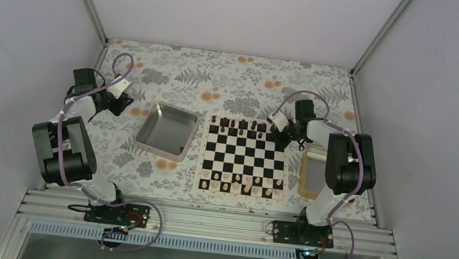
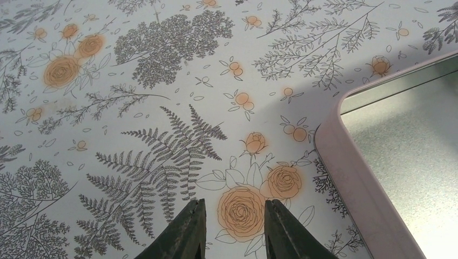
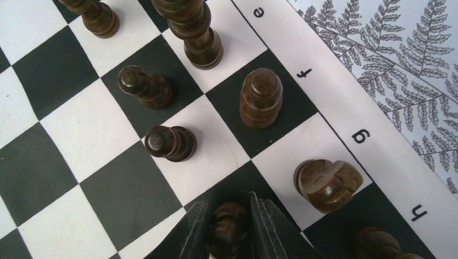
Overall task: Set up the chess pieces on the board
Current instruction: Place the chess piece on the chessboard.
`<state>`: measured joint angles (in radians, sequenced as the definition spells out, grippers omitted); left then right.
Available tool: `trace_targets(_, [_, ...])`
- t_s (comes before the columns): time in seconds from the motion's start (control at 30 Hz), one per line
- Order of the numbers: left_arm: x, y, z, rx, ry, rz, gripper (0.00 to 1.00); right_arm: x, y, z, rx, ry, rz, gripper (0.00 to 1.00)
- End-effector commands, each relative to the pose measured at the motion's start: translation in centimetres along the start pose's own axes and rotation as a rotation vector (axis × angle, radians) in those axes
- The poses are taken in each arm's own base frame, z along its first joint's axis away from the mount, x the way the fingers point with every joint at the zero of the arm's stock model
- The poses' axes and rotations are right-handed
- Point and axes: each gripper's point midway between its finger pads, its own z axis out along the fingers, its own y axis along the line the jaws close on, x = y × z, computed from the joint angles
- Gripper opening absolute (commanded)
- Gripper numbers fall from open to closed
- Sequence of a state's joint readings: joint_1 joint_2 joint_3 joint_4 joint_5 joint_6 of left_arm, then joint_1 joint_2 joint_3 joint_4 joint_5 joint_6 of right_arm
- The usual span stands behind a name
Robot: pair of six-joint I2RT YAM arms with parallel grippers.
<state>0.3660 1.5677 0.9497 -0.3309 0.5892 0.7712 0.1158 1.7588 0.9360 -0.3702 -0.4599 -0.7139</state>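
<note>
A dark pawn is pinched in the right jaws, low on the board. The knight just beside it could be bumped over if the jaws are swung sideways. The left jaws are seen narrow and empty.

Black-and-white chequered board, pale border, black letters along the edge. Dark brown chess pieces gleam on it, with cream pieces on the near rows. The tablecloth is white with grey ferns and orange roses. Silver tray, pinkish rim. Tan-rimmed tray. Left arm and right arm are black and white, with lilac cables.
</note>
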Motion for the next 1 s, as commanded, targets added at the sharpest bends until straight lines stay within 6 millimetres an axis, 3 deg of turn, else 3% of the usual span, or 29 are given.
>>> trace_targets(0.0, [-0.6,-1.0,-0.2,0.04,-0.035,0.021,0.28,-0.5,0.2,-0.9,-0.003,-0.023,0.004,0.22])
trace_targets(0.4, [-0.6,-1.2,-0.2,0.044,-0.04,0.026,0.28,-1.2,0.3,-2.3,0.018,-0.036,-0.002,0.24])
trace_targets(0.53, [-0.8,-1.2,-0.3,0.047,-0.046,0.029,0.28,-3.0,0.7,-4.7,0.031,-0.07,-0.019,0.26])
trace_targets(0.63, [-0.9,-1.5,-0.2,0.06,-0.045,0.034,0.28,-5.1,1.4,-6.5,0.03,-0.099,-0.046,0.28])
trace_targets(0.77, [-0.6,-1.7,0.1,0.044,-0.021,0.063,0.28,-9.7,3.4,-7.9,0.005,-0.135,-0.104,0.34])
trace_targets(0.87, [-0.9,-1.9,0.0,0.033,-0.016,0.098,0.29,-14.2,6.0,-7.7,-0.034,-0.151,-0.18,0.41])
trace_targets(0.97, [-2.5,-2.5,-0.5,0.055,-0.009,0.164,0.29,-18.3,9.1,-5.9,-0.099,-0.134,-0.265,0.45])
